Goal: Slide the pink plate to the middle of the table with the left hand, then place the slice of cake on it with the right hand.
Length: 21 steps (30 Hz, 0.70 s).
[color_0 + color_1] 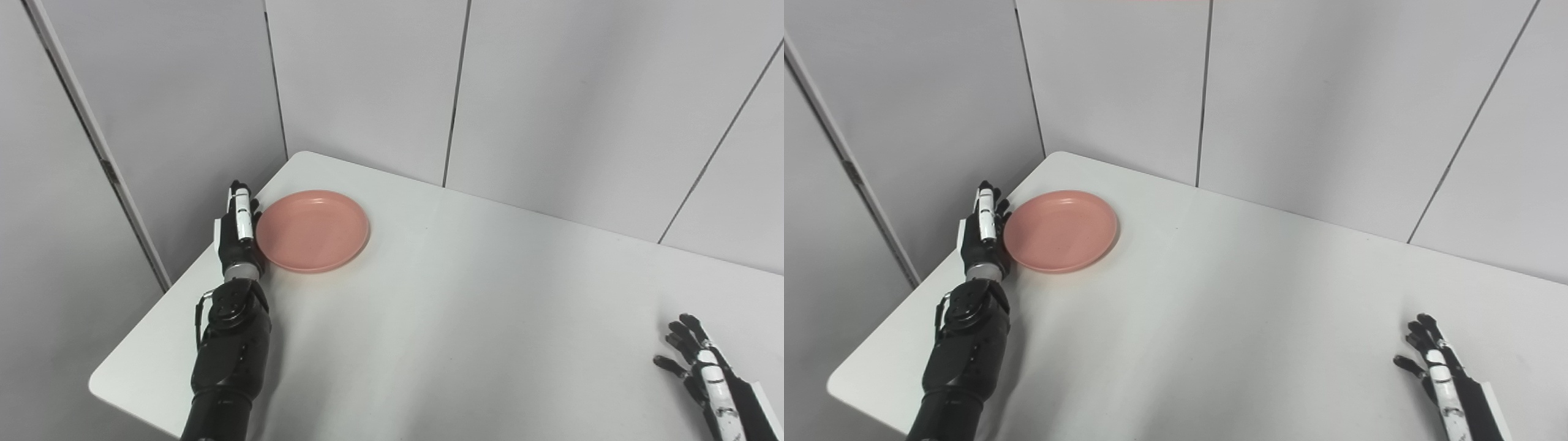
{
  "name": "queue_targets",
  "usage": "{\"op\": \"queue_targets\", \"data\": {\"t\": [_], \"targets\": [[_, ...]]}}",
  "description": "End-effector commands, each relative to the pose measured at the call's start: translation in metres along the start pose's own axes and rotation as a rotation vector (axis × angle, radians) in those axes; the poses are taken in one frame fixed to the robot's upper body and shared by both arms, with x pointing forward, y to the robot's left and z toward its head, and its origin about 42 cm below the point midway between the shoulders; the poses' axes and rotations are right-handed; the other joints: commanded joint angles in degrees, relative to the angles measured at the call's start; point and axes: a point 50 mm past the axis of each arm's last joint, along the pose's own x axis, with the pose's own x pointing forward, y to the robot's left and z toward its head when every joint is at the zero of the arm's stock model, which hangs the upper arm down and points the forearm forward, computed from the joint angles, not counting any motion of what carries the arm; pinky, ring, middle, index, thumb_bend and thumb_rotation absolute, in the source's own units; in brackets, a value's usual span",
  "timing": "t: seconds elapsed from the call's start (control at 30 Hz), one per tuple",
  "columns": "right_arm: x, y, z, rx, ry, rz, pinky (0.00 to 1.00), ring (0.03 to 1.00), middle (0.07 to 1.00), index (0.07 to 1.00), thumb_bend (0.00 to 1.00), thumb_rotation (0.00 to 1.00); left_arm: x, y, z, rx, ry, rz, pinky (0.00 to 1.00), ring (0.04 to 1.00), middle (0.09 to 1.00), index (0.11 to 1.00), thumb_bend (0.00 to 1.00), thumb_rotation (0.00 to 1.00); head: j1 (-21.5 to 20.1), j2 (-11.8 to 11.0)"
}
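The round pink plastic plate (312, 230) looks light, stiff, slippery on the white surface (465, 318); left robot hand (240, 228), fingers straight, seemingly touches its left rim; right robot hand (704, 364) spread, empty.

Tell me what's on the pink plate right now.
Nothing: the pink plate is bare, no cake in either view. The left hand stands against its left rim, hiding only that edge.
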Motion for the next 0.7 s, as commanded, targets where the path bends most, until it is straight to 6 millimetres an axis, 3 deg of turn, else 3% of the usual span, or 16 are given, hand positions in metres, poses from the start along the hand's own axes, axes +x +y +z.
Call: {"op": "queue_targets", "data": {"t": [0.0,0.3,0.67], "targets": [[-0.004,-0.011,-0.005,-0.035,0.037,-0.022,0.92,0.924,0.926,0.932,0.12,1.0,0.008,-0.011,0.005,0.002,0.0,-0.027,0.98,0.974,0.976,0.975,0.31,1.0,-0.08,0.03],[-0.005,-0.005,-0.004,-0.052,0.041,-0.03,0.9,0.915,0.917,0.922,0.11,1.0,0.005,-0.025,-0.006,-0.005,0.053,-0.073,0.96,0.959,0.973,0.964,0.34,1.0,-2.02,0.05],[-0.003,0.0,-0.009,-0.048,0.024,-0.028,0.91,0.905,0.901,0.911,0.12,1.0,-0.015,-0.075,-0.024,0.078,0.111,-0.255,0.94,0.941,0.965,0.956,0.33,1.0,-4.12,0.43]]}}
